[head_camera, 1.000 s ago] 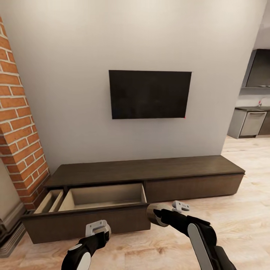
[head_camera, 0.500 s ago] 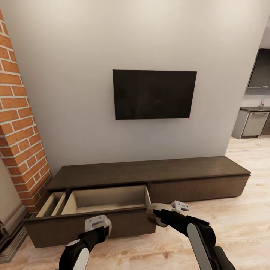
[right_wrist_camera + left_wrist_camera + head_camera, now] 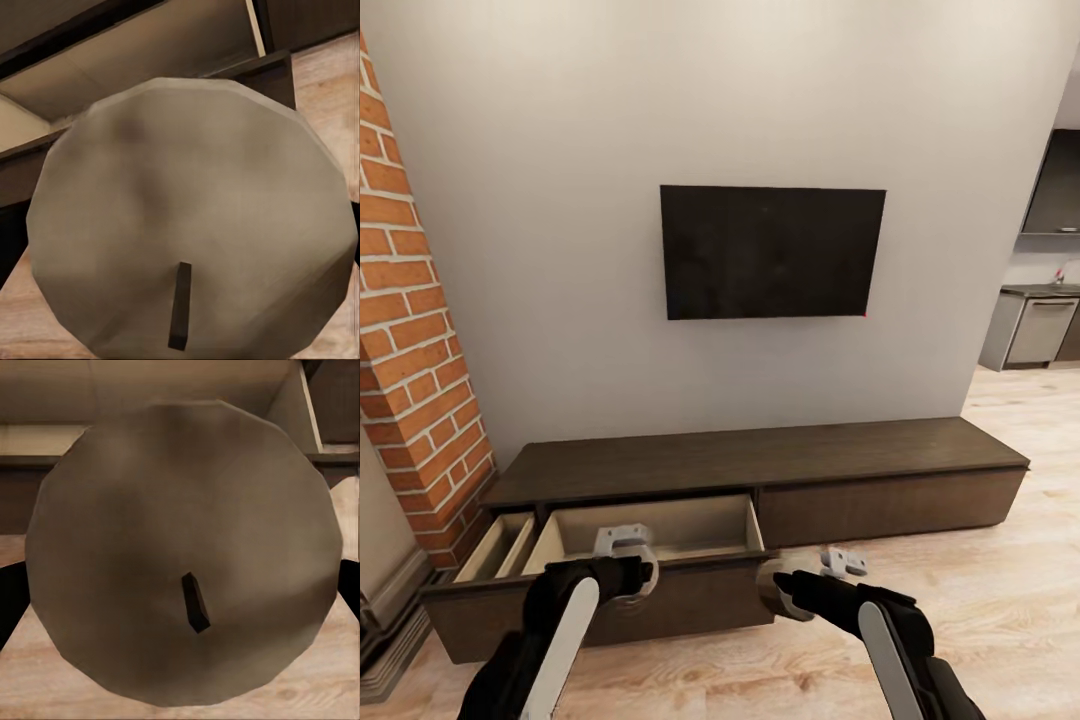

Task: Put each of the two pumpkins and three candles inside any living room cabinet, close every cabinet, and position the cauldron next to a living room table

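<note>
each gripper is closed around 1 candle. the left gripper point(image 3: 624, 560) holds its candle point(image 3: 184, 551) at the front edge of the open drawer point(image 3: 660, 530) of the dark wood tv console point(image 3: 760, 455), the wick end facing the wrist camera. the right gripper point(image 3: 810, 585) holds the other candle point(image 3: 191, 217) lower, in front of the drawer's right front corner and above the plank floor point(image 3: 1000, 580).

the drawer looks empty where its inside shows. a narrower compartment point(image 3: 500, 545) beside the brick fireplace point(image 3: 410, 350) is part of the same drawer.

risks, as i judge them: letting go too soon would drop the right candle onto the floor, since it is outside the drawer front. the left candle sits near the rim, so it could catch the front panel or roll out. both arms crowding 1 drawer could bump each other. knocking the drawer front may push it partly shut.
</note>
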{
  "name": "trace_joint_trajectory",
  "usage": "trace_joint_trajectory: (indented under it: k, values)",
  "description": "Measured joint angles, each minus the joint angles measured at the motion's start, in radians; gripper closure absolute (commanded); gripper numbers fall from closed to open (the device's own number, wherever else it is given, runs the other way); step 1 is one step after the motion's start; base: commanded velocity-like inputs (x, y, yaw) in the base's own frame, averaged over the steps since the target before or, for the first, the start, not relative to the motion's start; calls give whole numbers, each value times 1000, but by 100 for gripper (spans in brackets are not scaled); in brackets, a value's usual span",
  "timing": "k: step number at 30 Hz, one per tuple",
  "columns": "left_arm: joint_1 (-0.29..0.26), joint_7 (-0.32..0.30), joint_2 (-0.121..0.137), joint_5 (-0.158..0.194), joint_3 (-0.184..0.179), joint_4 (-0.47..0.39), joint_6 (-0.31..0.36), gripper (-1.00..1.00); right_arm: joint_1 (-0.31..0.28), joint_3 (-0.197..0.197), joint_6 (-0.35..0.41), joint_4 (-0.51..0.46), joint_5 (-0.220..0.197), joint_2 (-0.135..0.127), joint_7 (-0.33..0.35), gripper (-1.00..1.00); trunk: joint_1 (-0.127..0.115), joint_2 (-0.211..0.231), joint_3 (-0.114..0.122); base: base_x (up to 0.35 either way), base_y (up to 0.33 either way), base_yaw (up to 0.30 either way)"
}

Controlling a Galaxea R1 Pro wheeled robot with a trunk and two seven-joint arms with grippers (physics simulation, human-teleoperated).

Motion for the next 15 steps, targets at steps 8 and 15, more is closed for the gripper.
trace_joint_trajectory:
  k: [8,15]
  values:
    - [-123,12,0,-2,0,137,2,100,-3,3,1,37,0,0,-43,100,0,0,0,26,0,0]
    - [-311,14,1,1,3,389,2,100,-4,8,0,40,-1,2,-52,100,0,0,0,2,0,0]
